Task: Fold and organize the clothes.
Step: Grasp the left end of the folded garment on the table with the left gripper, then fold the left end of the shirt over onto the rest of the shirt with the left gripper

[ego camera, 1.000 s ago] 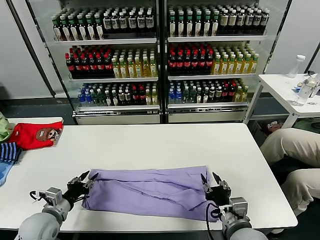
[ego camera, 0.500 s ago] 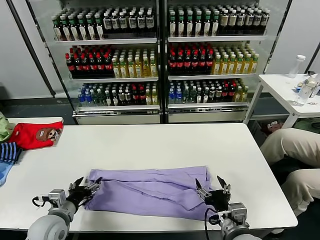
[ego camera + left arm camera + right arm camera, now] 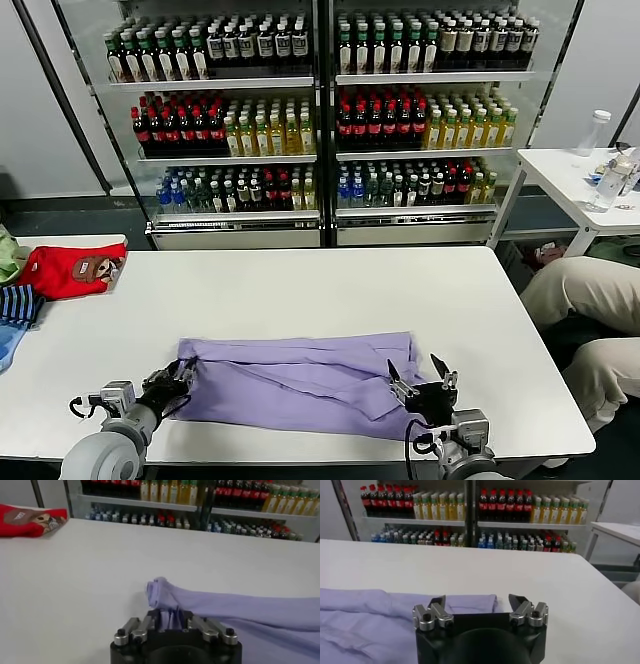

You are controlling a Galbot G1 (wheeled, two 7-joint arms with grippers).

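A lavender T-shirt is seen spread as a wide, folded band along the near part of the white tabletop, with creases and an overlapping flap toward its right end. At the shirt's left end, the left pincer is found low over the tabletop; in the left wrist view its fingers are drawn close together, and a bunched fold of the lavender cloth is pinched between them, the gathered fabric rising just ahead of the fingertips. At the shirt's right end, the right pincer is held with its fingers spread wide apart; in the right wrist view the fingers are seen standing on either side of the shirt's edge, and nothing is gripped between them. A red garment with a cartoon face is laid at the far left of the tabletop, well apart from the shirt, and a blue-striped garment is seen just beside it at the left edge. Shelves of bottled drinks are ranged behind the tabletop.
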